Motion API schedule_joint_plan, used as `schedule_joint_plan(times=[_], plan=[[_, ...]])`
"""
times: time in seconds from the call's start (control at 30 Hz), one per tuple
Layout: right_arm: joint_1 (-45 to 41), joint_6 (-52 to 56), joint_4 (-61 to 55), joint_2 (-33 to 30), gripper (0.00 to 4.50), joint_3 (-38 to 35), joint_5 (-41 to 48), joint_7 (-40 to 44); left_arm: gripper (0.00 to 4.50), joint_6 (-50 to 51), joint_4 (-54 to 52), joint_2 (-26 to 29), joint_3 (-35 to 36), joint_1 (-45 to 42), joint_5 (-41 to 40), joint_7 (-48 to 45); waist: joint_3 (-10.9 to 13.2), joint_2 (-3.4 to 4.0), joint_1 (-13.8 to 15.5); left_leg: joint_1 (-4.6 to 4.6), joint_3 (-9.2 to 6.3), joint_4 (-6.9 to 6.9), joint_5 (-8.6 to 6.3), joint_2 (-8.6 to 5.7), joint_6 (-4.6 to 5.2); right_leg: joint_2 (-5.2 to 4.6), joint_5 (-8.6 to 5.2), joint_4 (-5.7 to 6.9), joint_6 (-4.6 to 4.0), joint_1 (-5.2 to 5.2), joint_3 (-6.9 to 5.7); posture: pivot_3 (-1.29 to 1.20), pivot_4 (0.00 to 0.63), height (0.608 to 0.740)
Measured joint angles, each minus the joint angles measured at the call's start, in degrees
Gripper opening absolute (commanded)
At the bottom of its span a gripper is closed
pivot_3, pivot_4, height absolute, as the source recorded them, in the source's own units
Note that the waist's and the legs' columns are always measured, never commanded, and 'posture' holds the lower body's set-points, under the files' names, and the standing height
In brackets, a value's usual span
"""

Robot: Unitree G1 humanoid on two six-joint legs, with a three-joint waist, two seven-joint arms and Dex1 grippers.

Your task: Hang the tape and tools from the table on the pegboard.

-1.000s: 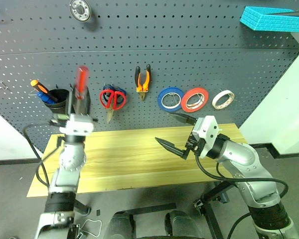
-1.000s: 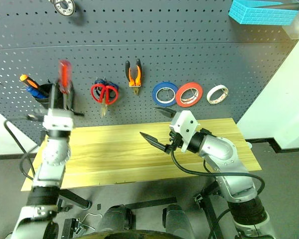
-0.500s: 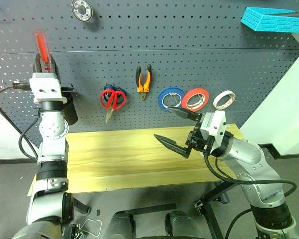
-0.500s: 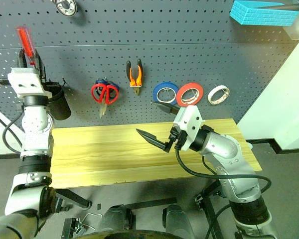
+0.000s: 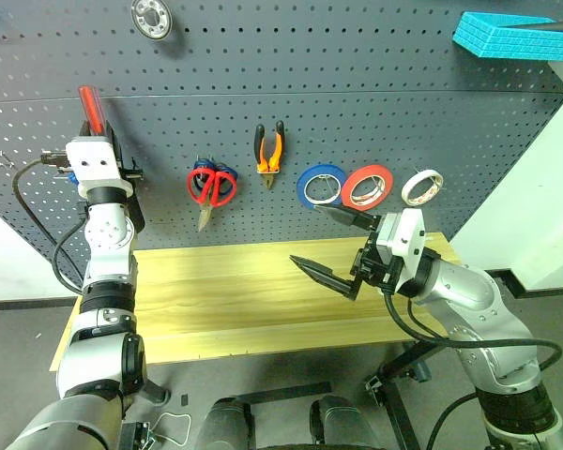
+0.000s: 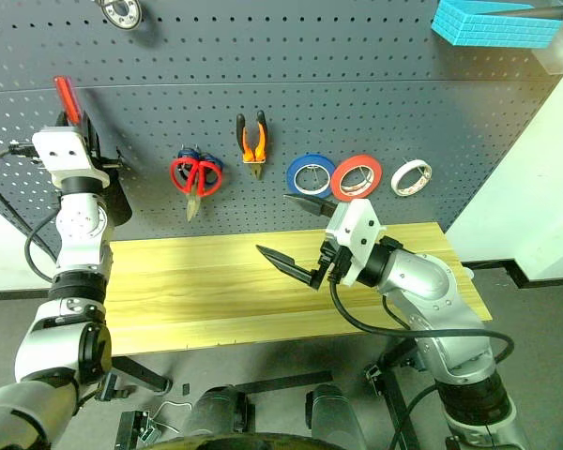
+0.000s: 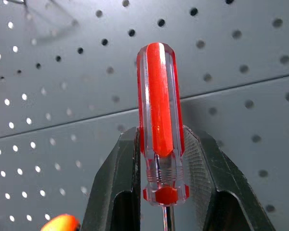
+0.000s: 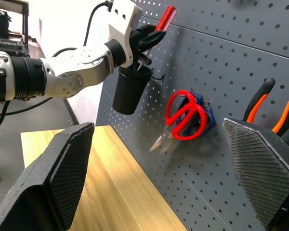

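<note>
Since a second ago the left gripper [image 5: 96,131] has carried the red-handled screwdriver [image 7: 158,126] further out over the left part of the pegboard [image 5: 357,112], where it now sits high, close against the board and above the black cup [image 8: 130,89]. Its two fingers [image 7: 116,178] are clamped on the lower end of the clear red handle, which sticks up past the fingertips while the metal shaft runs down between them. That black cup hangs on the pegboard just under the left gripper; an orange-handled tool [image 7: 60,224] pokes up at the edge of the left wrist view, probably standing in the cup, though the cup's inside cannot be seen. Further along the board hang the red-handled scissors [image 5: 212,187], lying over a blue-handled pair, then the orange-and-black pliers [image 5: 269,150], a blue roll [image 5: 320,186], a red roll [image 5: 366,187] and the whitish tape [image 5: 420,187], each on its own hook. The right gripper [image 5: 333,246] hovers over the right half of the table [image 5: 225,300] with its jaws spread wide and nothing between them, pointing toward the board. A turquoise tray [image 5: 516,35] sits high at the upper right.
</note>
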Motion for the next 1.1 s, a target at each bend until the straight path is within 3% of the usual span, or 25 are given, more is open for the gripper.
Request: schedule_joint_plan(times=[0.33,0.5,0.63,0.8,0.9,1.0,1.1], plan=[[0.07,0.05,-0.09,-0.19,4.5,-0.12,-0.24,-0.52,4.39,1.99,-4.06,0.25,0.75,4.63,1.05,6.34,0.0,-0.01,0.12,0.0,0.03,0.0,0.0,-0.02,0.0,-0.06,0.0,0.0,0.0,0.0,0.01,0.05,0.06,0.712],[0.07,0.04,-0.07,-0.19,4.5,-0.11,-0.37,-0.59,4.48,2.28,-10.64,-0.14,1.24,7.48,-1.31,4.95,0.0,-0.01,0.07,-0.01,0.03,-0.01,0.0,-0.01,0.0,-0.07,0.0,0.0,0.0,0.0,0.01,0.04,0.061,0.712],[0.1,0.02,-0.06,-0.2,4.5,-0.11,-0.51,-0.6,4.48,7.03,-21.07,-0.95,0.04,10.34,-7.32,-2.91,0.02,-0.04,0.09,-0.02,0.03,0.0,0.0,-0.01,-0.01,-0.08,-0.01,0.0,-0.02,0.0,0.01,0.05,0.055,0.712],[-0.14,-0.12,0.41,-0.12,4.5,0.04,-1.03,-0.53,4.48,24.95,-41.98,2.69,-8.5,11.68,-24.01,-26.81,-0.01,0.01,-0.04,-0.04,0.08,0.01,0.0,-0.07,-0.01,-0.13,-0.02,-0.06,-0.03,0.0,0.06,0.06,0.045,0.712],[-0.4,-0.3,0.97,-0.06,4.5,0.22,-1.42,-0.48,4.48,35.97,-50.05,7.04,-12.04,18.56,-32.49,-38.63,-0.06,0.14,-1.54,0.13,0.19,-0.12,-0.01,-0.05,0.0,-0.09,-0.04,-0.02,0.0,0.0,0.21,0.07,0.045,0.712],[0.04,-0.41,1.21,-0.12,4.5,0.12,-1.5,-0.38,4.48,41.36,-52.23,10.92,-16.0,28.44,-35.09,-49.82,-0.02,0.14,-1.97,0.28,0.17,-0.23,-0.01,0.05,0.01,0.07,-0.07,0.04,-0.04,-0.02,0.25,0.07,0.044,0.712],[0.37,0.76,1.2,-0.35,4.5,0.22,-1.58,-0.69,4.48,44.56,-54.48,16.45,-21.47,35.06,-31.92,-56.47,0.01,0.18,-1.69,0.34,0.19,-0.23,-0.03,0.03,-0.02,-0.04,-0.08,-0.01,-0.06,-0.02,0.25,0.07,0.043,0.712]])
